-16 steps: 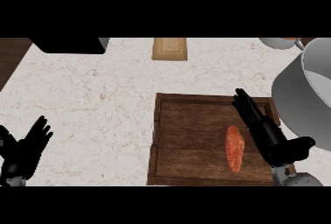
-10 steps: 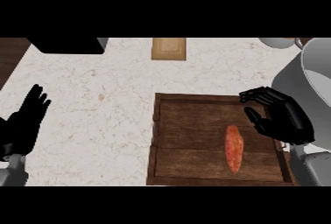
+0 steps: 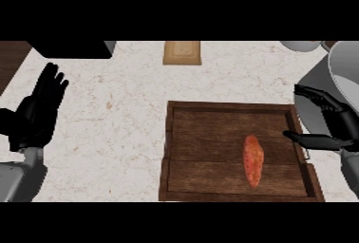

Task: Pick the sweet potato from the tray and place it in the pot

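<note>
Both hands have shifted since the earlier frames: my right hand (image 3: 329, 126) has drawn out to the tray's right edge, my left hand (image 3: 36, 114) has risen higher over the tabletop (image 3: 119, 118).

Right fingers (image 3: 319, 97) are half-curled and spread apart from the thumb, holding nothing. Left hand is flat, fingers straight, at the view's left, also empty. Sweet potato (image 3: 252, 160) lies lengthwise on the wooden tray (image 3: 203, 142), right of its centre, near my right thumb but apart from it. I see the pot (image 3: 345, 71) at the upper right, behind that hand.
</note>
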You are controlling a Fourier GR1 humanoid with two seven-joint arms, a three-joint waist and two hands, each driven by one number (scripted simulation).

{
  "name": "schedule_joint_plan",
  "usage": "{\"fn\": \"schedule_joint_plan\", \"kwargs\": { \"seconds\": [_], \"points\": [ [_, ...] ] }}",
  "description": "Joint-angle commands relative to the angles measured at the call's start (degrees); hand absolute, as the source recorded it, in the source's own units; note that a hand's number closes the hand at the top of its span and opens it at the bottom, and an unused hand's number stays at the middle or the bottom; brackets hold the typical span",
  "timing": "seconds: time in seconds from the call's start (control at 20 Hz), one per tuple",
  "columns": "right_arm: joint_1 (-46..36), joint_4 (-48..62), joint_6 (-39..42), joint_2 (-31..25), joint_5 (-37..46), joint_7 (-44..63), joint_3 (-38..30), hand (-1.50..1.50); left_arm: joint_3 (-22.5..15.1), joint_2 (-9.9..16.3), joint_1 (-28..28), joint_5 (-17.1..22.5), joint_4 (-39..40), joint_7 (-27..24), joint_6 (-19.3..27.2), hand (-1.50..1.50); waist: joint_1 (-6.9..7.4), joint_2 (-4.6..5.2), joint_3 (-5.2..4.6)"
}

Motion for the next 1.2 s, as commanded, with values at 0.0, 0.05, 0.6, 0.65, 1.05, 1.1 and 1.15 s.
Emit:
{"fn": "schedule_joint_plan", "kwargs": {
  "seconds": [0.0,0.05,0.6,0.65,1.05,1.1,1.15],
  "points": [
    [-1.14,7.06,5.64,-1.59,2.85,-12.59,-1.16,-1.5,0.75,0.73,1.29,-0.41,-3.04,1.16,-1.01,0.0,-0.17,-0.22,-0.1],
    [-0.81,3.91,7.66,-3.09,2.68,-8.99,-1.27,-1.5,1.25,-0.57,1.06,-1.48,-1.0,-0.09,-0.72,0.0,-0.73,-0.32,-0.17],
    [-6.76,-13.67,18.85,-15.68,13.68,15.34,11.74,-1.5,0.14,-0.96,0.58,-2.52,-3.23,2.72,0.06,0.0,-1.08,-0.71,-0.35],
    [-7.78,-12.7,19.47,-15.69,15.69,16.48,13.24,-1.5,1.47,-0.87,1.71,-2.45,-2.22,0.06,-0.33,0.0,-0.46,-0.49,-0.35],
    [-4.08,-26.46,22.43,-10.03,19.5,34.23,19.07,-1.5,1.96,-2.42,0.57,-3.5,-2.43,2.23,-0.38,0.0,-1.25,-0.53,-0.23],
    [-4.91,-24.98,24.89,-10.74,19.01,34.69,17.12,-1.5,1.02,-2.43,-0.33,-5.06,-5.53,5.48,1.05,0.0,-1.04,-0.49,-0.2],
    [-5.04,-25.05,26.22,-9.44,18.69,35.41,16.26,-1.5,2.42,-3.44,-2.14,-3.56,-1.29,3.84,-1.16,0.0,-1.13,-0.4,-0.21]
  ]
}}
